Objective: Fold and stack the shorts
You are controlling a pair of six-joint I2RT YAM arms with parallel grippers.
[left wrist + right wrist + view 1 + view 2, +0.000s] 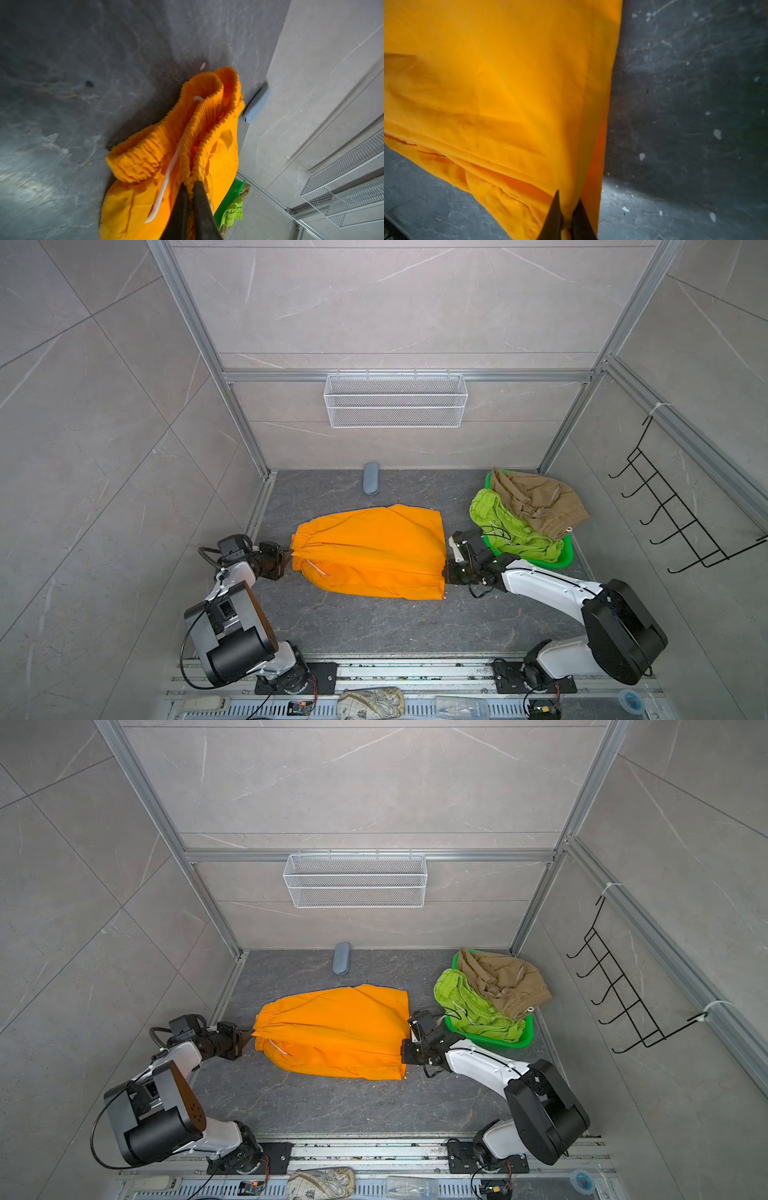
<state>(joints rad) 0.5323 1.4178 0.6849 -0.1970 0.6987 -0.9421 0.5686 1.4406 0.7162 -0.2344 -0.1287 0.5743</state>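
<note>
Orange shorts [370, 551] had a gripper at each end, just left of the green basket [566, 561].
Both top views: left gripper [288, 554] pinched the waistband, right gripper [446, 563] was at the hem end beside the basket; khaki shorts [536, 497] and lime shorts [509, 531] sat heaped in it. Left wrist: jaws closed tight on waistband elastic. Right wrist: jaws part open around a hem corner.

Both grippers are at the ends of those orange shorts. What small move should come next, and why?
Probably the right gripper should close on its hem end and carry it over toward the left gripper at the elastic waistband, halving the bright orange cloth shorts. They already lie doubled lengthwise on the dark stone-look table, a gripper at each end.
</note>
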